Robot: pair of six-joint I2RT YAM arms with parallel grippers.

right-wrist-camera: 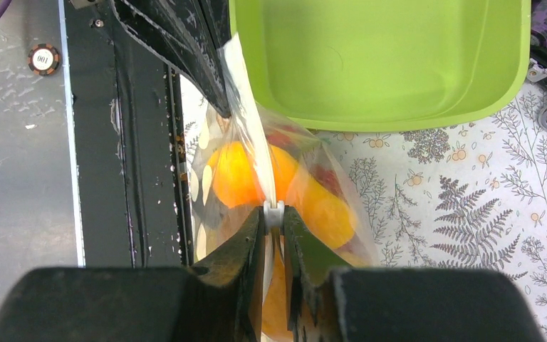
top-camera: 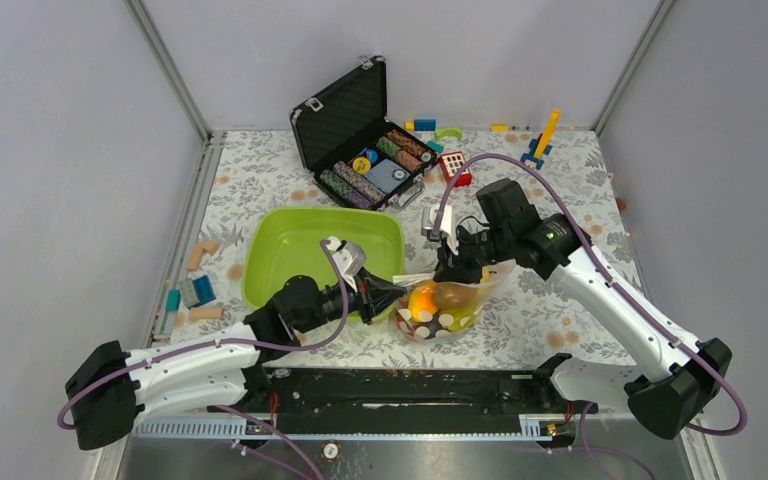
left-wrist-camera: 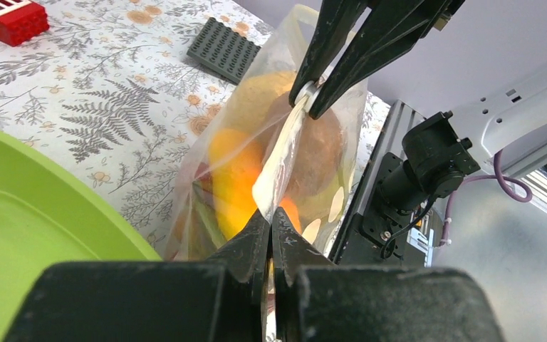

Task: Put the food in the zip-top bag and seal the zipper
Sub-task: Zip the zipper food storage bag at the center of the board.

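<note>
The dotted zip-top bag hangs between both grippers near the table's front edge. Orange and yellow fruits and darker pieces sit inside it; they also show in the left wrist view and the right wrist view. The zipper runs taut as a pale strip from one gripper to the other. My left gripper is shut on the zipper's left end. My right gripper is shut on the white slider on the strip. In the top view the left gripper and the right gripper are close together.
The lime-green tray lies just left of the bag. An open black case of poker chips stands at the back. A red block and a grey studded plate lie near. Loose blocks lie left. The black front rail is below.
</note>
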